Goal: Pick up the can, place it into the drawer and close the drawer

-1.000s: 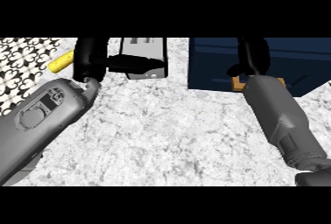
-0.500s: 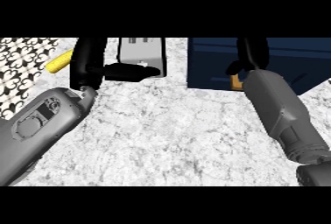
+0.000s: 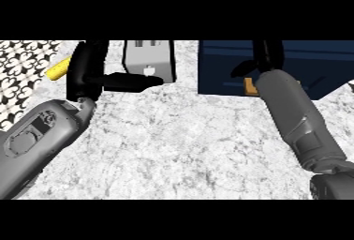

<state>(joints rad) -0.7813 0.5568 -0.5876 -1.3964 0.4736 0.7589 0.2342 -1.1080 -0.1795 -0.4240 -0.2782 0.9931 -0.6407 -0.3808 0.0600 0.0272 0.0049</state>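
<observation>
Head view, steeply down on a white marbled counter (image 3: 187, 140). The left hand (image 3: 86, 70) stands at the upper left, palm upright, thumb stretched sideways toward a grey boxlike appliance (image 3: 149, 58) at the top edge; the thumb tip lies against its lower front. The fingers run out past the top edge, so I cannot tell whether they are spread or curled.

The right hand (image 3: 266, 54) reaches over the dark blue drawer (image 3: 221, 65) at the upper right. An orange sliver, the drawer's handle, shows just beside the wrist, against the drawer's blue. Whether the fingers close on it cannot be told.

A yellow object (image 3: 59, 68) lies at the left beside a patterned surface (image 3: 27, 70). The counter between the forearms lies open down to the lower edge.
</observation>
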